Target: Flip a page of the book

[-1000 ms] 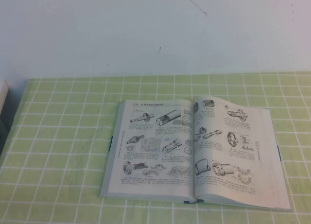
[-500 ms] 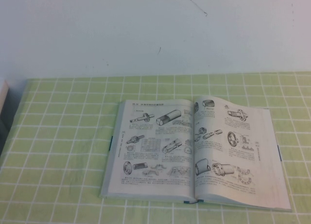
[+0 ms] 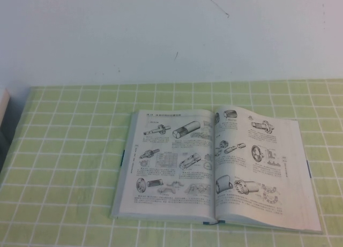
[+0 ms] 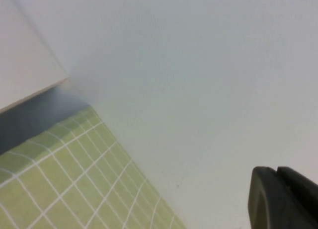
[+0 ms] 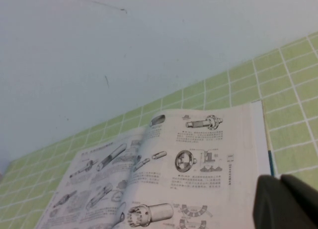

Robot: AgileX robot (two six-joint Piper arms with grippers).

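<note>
**Book open, page untouched, both grippers off the table**

The book (image 3: pixel 214 169) lies open and flat on the green checked tablecloth (image 3: pixel 64 166), right of centre and toward the near edge. Grey-blue cover shows as a thin rim along its left and near sides. The left leaf carries shaft and cylinder drawings. The page (image 3: pixel 260 166) to turn is the right-hand leaf, printed with round couplings and gear-like parts; it rests on the stack below, slightly bowed near the spine.

Neither arm shows in the high view. The left gripper (image 4: pixel 283 199) appears only as a dark tip in its own wrist view, facing the white wall (image 4: pixel 198 80) and a strip of cloth, away from the book; it is closed and empty. The right gripper (image 5: pixel 288 204) hangs above the book's right side, dark tip over the outer margin of the page (image 5: pixel 198 159), apparently not touching it; it is closed and empty too.

Handling judgement: the page is thin, light, limp paper, easy to crease or tear, and likely to cling to the sheet beneath. The book is thick and heavy enough to likely stay put. Best hold is probably the free right edge or near-right corner, lifting one sheet only, then sweeping it left over the spine. Risks: catching several sheets, or crumpling the corner.
</note>
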